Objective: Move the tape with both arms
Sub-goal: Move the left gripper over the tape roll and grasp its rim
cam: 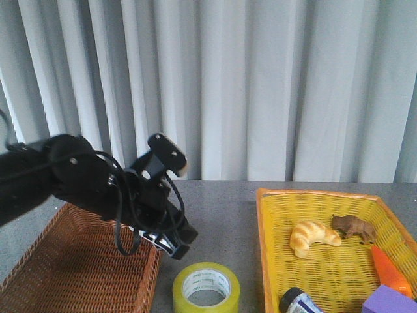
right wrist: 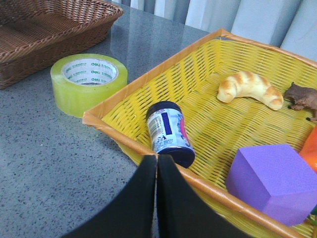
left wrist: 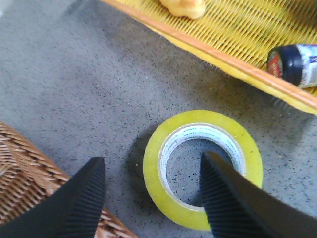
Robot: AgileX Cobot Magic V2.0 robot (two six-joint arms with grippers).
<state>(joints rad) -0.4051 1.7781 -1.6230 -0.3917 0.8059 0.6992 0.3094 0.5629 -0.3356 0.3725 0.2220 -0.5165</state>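
Observation:
The tape (cam: 206, 287), a wide yellow roll with a white printed core, lies flat on the grey table between the two baskets. My left gripper (cam: 177, 246) hangs just above and left of it, tilted down. In the left wrist view the left gripper (left wrist: 152, 158) is open and straddles the near wall of the tape (left wrist: 154, 171): one finger is over the core hole, the other outside the roll. Nothing is gripped. My right gripper (right wrist: 157, 157) is shut and empty, over the near rim of the yellow basket, with the tape (right wrist: 89, 82) farther off. The right arm is out of the front view.
A brown wicker basket (cam: 78, 274) stands left of the tape. The yellow basket (cam: 263, 248) on the right holds a croissant (cam: 314, 238), a brown toy (cam: 354, 226), an orange carrot (cam: 391, 272), a purple block (right wrist: 275, 181) and a dark blue bottle (right wrist: 170, 131). Curtains hang behind.

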